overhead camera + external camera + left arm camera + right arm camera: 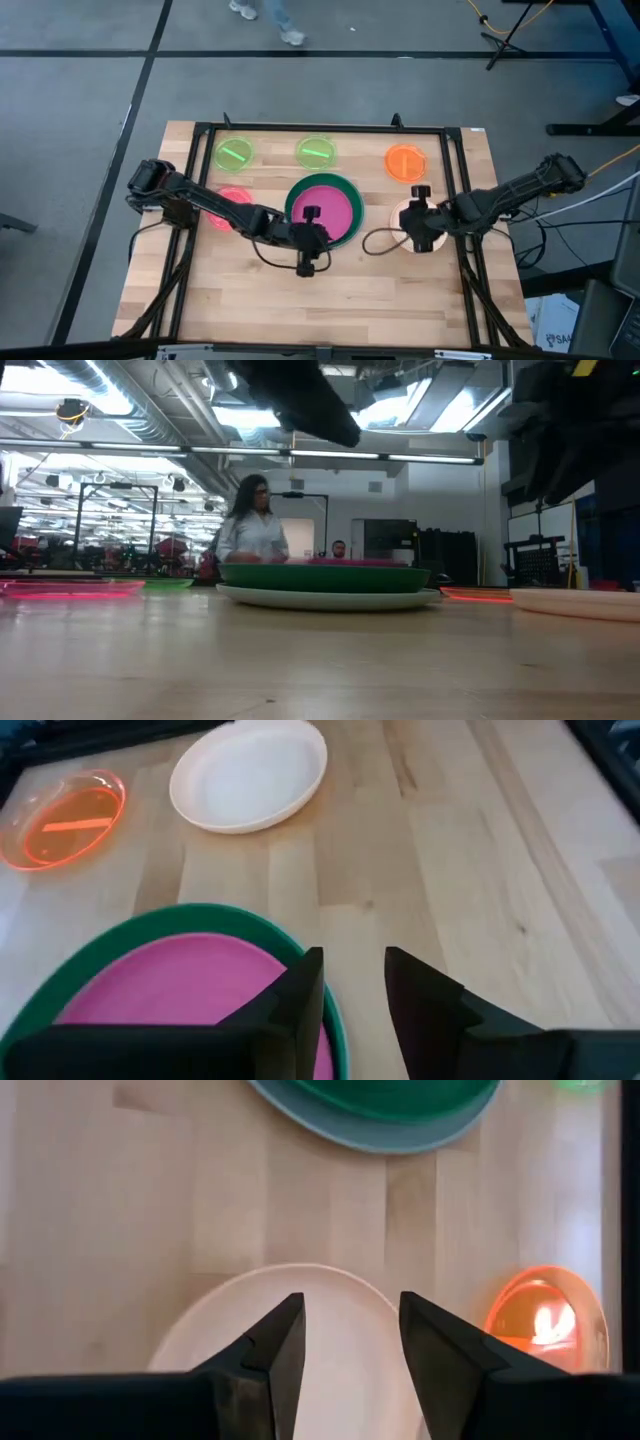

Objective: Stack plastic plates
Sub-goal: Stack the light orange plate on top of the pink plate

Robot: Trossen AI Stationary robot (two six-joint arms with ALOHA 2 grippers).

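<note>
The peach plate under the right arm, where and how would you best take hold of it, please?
Grip the thin raised rim of the peach plate; it lies flat on the table, so one finger must go over the lip, one outside. The right hand hangs open above it; come straight down on the rim on the arm's side, probably, away from the orange plate.

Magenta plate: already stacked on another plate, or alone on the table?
Stacked: the magenta plate lies inside the dark green plate, whose rim rings it.
</note>
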